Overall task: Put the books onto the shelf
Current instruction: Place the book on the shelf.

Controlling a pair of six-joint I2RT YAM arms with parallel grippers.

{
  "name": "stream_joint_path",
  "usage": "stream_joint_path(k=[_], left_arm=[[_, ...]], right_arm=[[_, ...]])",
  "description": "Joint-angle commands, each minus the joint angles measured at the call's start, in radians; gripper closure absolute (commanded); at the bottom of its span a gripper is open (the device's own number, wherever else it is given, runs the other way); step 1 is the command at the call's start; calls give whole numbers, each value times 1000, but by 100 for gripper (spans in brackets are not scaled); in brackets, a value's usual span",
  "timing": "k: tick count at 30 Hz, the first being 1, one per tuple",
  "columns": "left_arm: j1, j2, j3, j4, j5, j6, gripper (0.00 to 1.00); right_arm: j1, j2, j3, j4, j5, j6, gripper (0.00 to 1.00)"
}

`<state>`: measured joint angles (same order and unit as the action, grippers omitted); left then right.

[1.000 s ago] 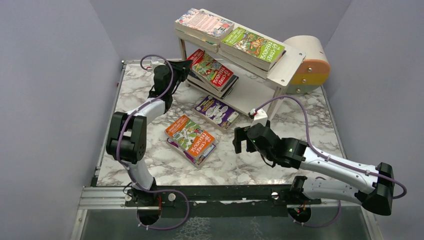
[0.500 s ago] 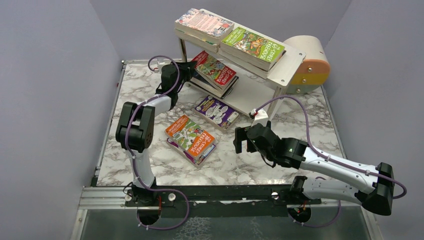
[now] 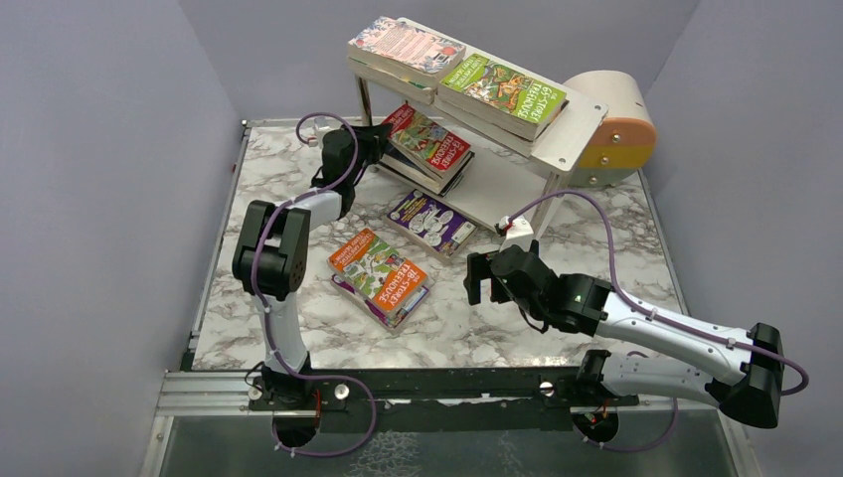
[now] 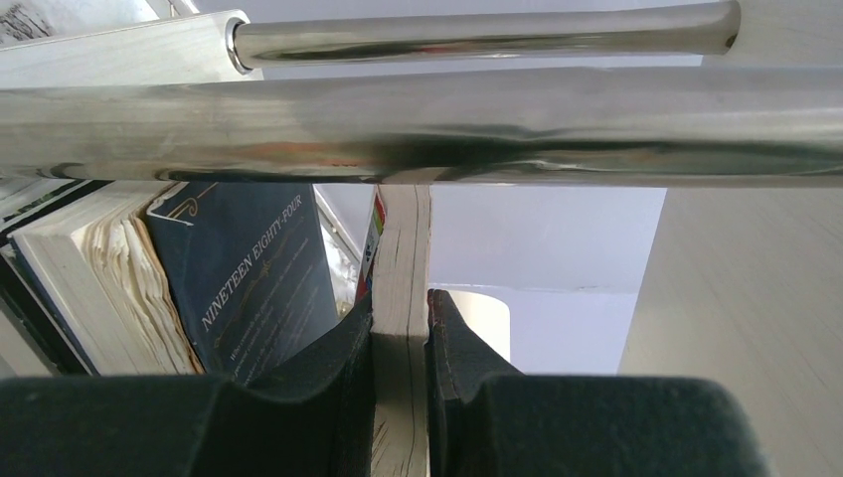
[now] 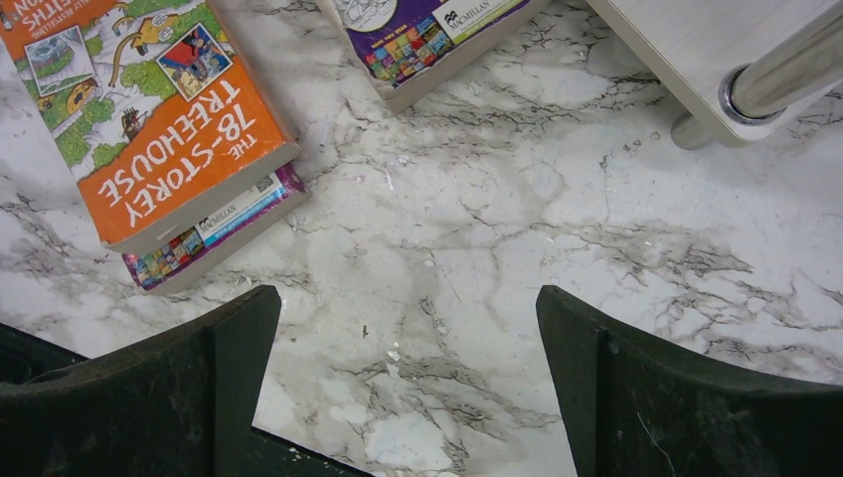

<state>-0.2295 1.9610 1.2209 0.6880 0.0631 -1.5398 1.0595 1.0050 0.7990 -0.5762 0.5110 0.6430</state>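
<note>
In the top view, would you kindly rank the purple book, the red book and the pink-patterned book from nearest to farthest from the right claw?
From the right claw:
1. purple book, flat on the table, just beyond the claw and to its left.
2. red book, farther back on the lower board of the shelf.
3. pink-patterned book, on the top board, at the back left.

Left arm point(image 3: 306, 210) and right arm point(image 3: 664, 322): white links, black joints; purple cables point(image 3: 569, 192) alongside (a green light point(image 3: 575, 295) on the right).

Left end effector point(image 4: 401, 320) clamped on book point(image 4: 401, 248), arm outstretched; right end effector point(image 5: 408, 328) open.
</note>
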Motion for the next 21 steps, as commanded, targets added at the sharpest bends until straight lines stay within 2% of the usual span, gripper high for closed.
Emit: stream_joint_path(k=[1, 11, 21], left_arm=[[-1, 5, 26, 78, 23, -31, 99], [8, -9, 2, 64, 18, -25, 78], [29, -29, -35, 60, 17, -29, 73]], right_arm=[[6, -10, 0, -2, 36, 13, 0], [5, -13, -6, -2, 36, 16, 0], [5, -7, -5, 2, 34, 18, 0]])
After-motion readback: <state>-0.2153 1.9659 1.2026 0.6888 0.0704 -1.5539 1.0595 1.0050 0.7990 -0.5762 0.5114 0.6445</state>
